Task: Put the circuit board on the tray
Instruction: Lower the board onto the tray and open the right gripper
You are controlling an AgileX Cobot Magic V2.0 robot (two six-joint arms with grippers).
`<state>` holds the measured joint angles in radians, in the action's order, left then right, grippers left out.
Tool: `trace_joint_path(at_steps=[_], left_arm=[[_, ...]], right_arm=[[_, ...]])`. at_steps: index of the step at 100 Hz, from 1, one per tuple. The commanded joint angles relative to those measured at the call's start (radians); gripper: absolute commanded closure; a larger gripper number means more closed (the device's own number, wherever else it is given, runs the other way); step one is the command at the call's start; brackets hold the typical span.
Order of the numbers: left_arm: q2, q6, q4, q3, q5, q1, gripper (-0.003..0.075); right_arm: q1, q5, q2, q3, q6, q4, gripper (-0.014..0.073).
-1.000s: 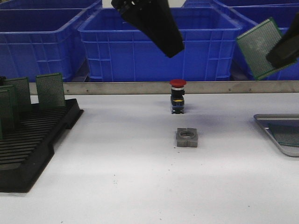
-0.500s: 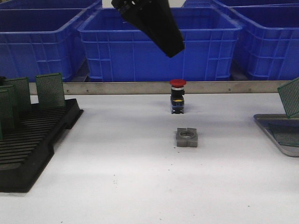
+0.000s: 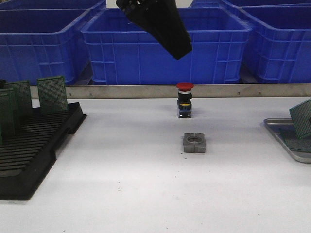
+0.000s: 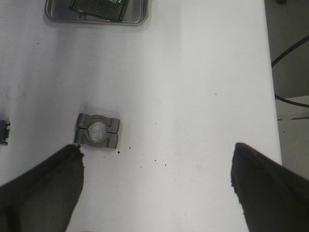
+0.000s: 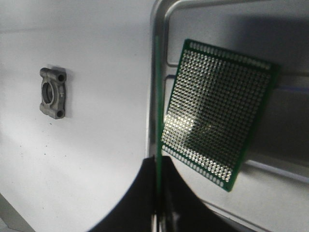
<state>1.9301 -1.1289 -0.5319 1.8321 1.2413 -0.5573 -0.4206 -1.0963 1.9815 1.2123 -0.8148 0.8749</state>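
Circuit board point(image 5: 157, 121) held edge-on in your right end effector point(image 5: 158, 205), pinched between the two dark fingers, hanging over the rim of the tray point(image 5: 161, 58). A second green board point(image 5: 219, 113) already lies flat on the tray floor just beside it. In the front view only a tilted corner of the held board point(image 3: 302, 118) shows at the frame edge, above the tray point(image 3: 279, 133); the right end effector itself is out of that frame.

Step in hand, as I judge it: lowering for placement. Next move calls for carrying the board further in over the tray floor, tipping it flat, then releasing, without knocking the board already there.

Left end effector point(image 4: 157, 186) hangs high, fingers spread wide, holding nothing. Its wrist view shows the grey clamp block point(image 4: 98, 136) on the white desk point(image 4: 193, 87) below. Front view alone shows the black rack point(image 3: 34, 145), the red-capped button point(image 3: 184, 100), the blue bins point(image 3: 165, 48).
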Motion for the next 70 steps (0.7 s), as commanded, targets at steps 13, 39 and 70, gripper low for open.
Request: trace_joint_path(at_steps=[13, 39, 70], left_arm=[[-0.053, 0.008, -0.053, 0.026, 0.026, -0.008, 0.0134], [-0.053, 0.008, -0.053, 0.026, 0.026, -0.008, 0.0134], [-0.053, 0.008, -0.055, 0.026, 0.026, -0.008, 0.0134]], right_arm=[[-0.006, -0.007, -0.043, 0.028, 0.013, 0.013, 0.0655], [-0.006, -0.007, -0.02, 0.028, 0.034, 0.006, 0.0655], [-0.006, -0.017, 0.003, 0.028, 0.039, 0.006, 0.0502]])
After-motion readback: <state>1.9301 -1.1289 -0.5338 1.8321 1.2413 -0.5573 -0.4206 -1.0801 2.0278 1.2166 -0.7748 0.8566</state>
